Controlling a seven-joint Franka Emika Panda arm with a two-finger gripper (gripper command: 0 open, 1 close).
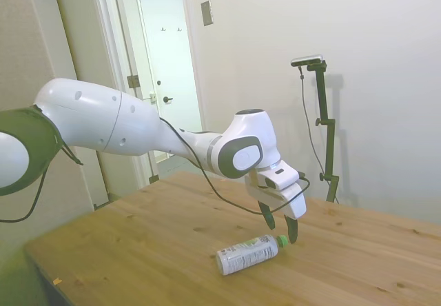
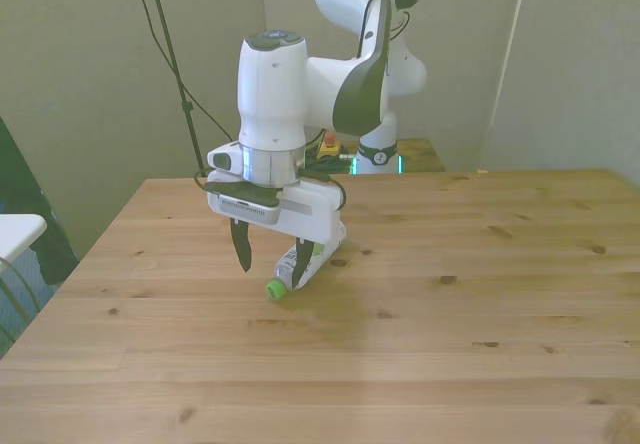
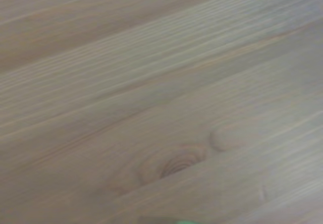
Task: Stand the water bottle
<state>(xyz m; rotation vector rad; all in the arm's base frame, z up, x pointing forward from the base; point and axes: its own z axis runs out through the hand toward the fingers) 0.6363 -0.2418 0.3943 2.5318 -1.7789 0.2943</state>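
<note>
Where the front view begins, bare pine planks of the table (image 2: 450,364) run across with scattered knots, and nothing lies on them until the bottle (image 2: 300,265), which rests on its side a little toward the front view's left of the table's middle. Its green cap (image 2: 275,288) points toward the camera and slightly to the front view's left, while the labelled body runs back under the tool. Over the bottle's neck hangs the tool (image 2: 271,263), pointing down with its two dark fingers spread wide; one finger (image 2: 241,249) stands clear on the front view's left of the cap, the other comes down in front of the bottle's shoulder, and whether it touches the plastic cannot be told. Nothing is held between them. From the side view the bottle (image 1: 247,254) lies flat with its white label showing dark print, the cap (image 1: 281,240) just beside one fingertip, and the tool (image 1: 280,229) hovers just above the table (image 1: 138,237) at the cap end. Close wood grain and a knot fill the wrist view, with a sliver of green at its edge. Behind the tool the white arm (image 2: 330,84) rises to its base at the far edge, and beyond it stand pale walls.
</note>
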